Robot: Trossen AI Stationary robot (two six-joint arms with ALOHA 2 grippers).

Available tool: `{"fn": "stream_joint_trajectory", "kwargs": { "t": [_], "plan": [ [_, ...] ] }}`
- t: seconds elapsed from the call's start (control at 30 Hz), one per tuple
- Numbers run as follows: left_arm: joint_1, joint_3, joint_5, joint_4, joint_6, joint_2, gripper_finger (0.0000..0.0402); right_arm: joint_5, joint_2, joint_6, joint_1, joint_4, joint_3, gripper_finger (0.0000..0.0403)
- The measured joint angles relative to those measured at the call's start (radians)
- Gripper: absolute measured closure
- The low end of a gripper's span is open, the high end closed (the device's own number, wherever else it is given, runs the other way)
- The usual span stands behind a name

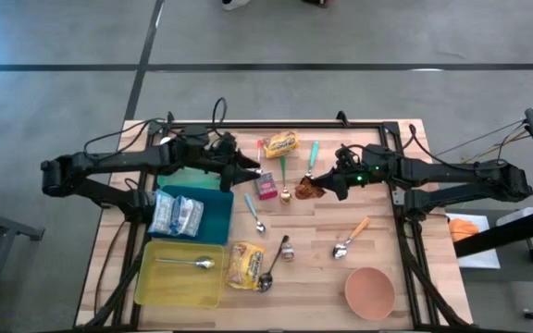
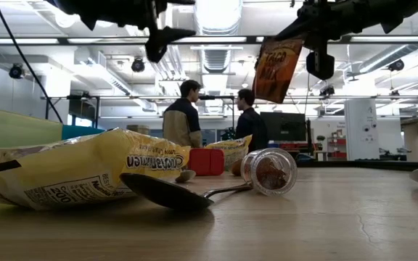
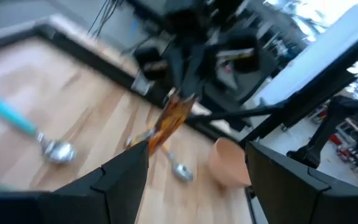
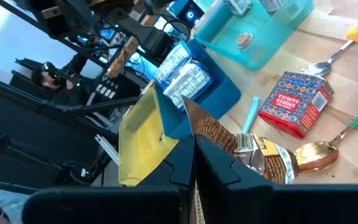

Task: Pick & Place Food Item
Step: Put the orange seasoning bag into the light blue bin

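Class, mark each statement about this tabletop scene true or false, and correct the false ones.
1. The right gripper holds a brown taco mix packet up off the table. True.
2. The left gripper is shut on a spoon. False: it is open and holds nothing.
3. The yellow bin has a spoon lying in it. True.
4. The pink bowl sits inside the blue bin. False: it stands on the bare wood near the table's right front corner.
5. A small red box lies on the table between the two grippers. True.
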Motion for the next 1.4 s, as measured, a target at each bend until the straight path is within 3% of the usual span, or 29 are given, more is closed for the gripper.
{"fn": "stream_joint_trajectory", "kwargs": {
  "t": [0.57, 1.07, 1.23, 1.4],
  "plan": [
    [-0.007, 0.0, -0.046, 0.038, 0.023, 0.0, 0.013, -0.019, 0.002, 0.072, 0.011, 0.037, 0.0, 0.0395],
    [-0.018, 0.0, -0.013, 0.038, 0.109, 0.003, 0.013, -0.027, 0.008, 0.098, 0.026, 0.108, 0.0, 0.0395],
    [-0.055, 0.013, -0.011, 0.069, 0.163, 0.048, 0.013, -0.027, 0.007, 0.131, 0.026, 0.134, 0.0, 0.0395],
    [-0.1, 0.115, -0.011, 0.059, 0.227, 0.153, 0.013, -0.034, 0.039, 0.16, 0.027, 0.203, -0.001, 0.0395]
  ]
}}
